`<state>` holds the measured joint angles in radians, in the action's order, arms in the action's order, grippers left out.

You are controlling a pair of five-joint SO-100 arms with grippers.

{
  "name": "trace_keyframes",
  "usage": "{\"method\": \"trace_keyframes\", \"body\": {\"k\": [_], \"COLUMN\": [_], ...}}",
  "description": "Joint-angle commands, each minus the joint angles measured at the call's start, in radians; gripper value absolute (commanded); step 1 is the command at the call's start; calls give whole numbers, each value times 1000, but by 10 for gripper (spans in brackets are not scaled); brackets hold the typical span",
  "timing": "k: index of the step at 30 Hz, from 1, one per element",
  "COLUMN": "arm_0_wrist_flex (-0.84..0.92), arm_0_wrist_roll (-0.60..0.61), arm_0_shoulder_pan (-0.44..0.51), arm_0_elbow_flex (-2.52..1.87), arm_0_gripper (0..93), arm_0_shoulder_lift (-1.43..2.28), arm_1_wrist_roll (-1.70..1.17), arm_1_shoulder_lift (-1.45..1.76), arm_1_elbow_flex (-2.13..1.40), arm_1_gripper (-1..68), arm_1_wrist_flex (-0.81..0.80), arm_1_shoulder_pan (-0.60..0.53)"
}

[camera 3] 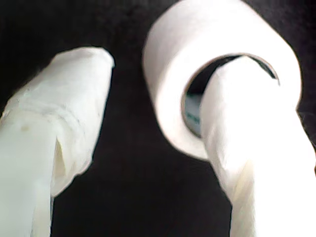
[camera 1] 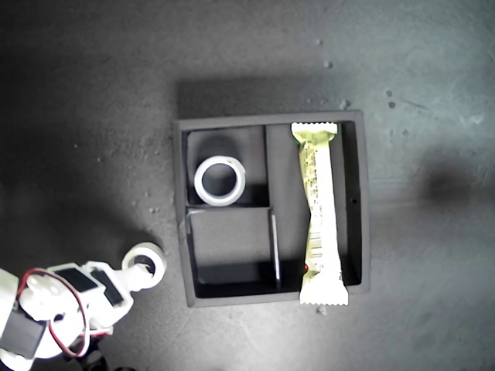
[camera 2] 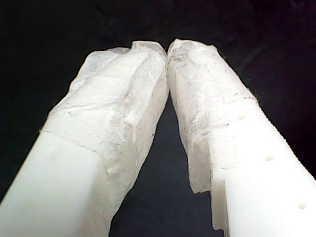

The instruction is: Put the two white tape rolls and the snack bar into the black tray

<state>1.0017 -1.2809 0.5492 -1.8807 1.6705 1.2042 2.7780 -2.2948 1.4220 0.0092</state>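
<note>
The black tray [camera 1: 224, 124] sits in the middle of the exterior view. One white tape roll [camera 1: 220, 181] lies flat in its far small compartment. The snack bar [camera 1: 320, 209], pale printed side up, lies in the long compartment with its near crimped end resting over the tray wall. The other white tape roll [camera 1: 151, 250] lies on the table off the tray's near corner, at the exterior view's left. My second gripper [camera 1: 133, 277] is open, with one finger through that roll's [camera 3: 197, 29] hole and the other finger [camera 3: 74, 84] apart from its outside. My first gripper [camera 2: 168, 49] is shut on nothing and does not show in the exterior view.
The near small compartment [camera 1: 230, 243] holds nothing. The second arm's white body with a red wire [camera 1: 46, 309] fills the exterior view's lower left corner. Small specks [camera 1: 344, 103] dot the dark grey table beyond the tray.
</note>
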Motion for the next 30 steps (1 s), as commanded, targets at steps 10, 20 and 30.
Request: {"method": "trace_keyframes", "body": {"k": [10, 20, 30], "arm_0_wrist_flex": [-37, -52, -54], "arm_0_wrist_roll": [-6, -3, -12], "arm_0_shoulder_pan": [-3, -32, -46], "arm_0_elbow_flex": [2, -35, -71], "arm_0_gripper": [139, 145, 145], "arm_0_shoulder_lift": [-35, -57, -57], "arm_1_wrist_roll": [20, 29, 28], "arm_1_shoulder_lift": [74, 225, 270], "arm_1_elbow_flex": [-69, -202, -262], "arm_1_gripper": [-5, -5, -5], "arm_1_wrist_flex": [-41, -74, -106], "arm_1_shoulder_pan": [-14, -18, -41]}}
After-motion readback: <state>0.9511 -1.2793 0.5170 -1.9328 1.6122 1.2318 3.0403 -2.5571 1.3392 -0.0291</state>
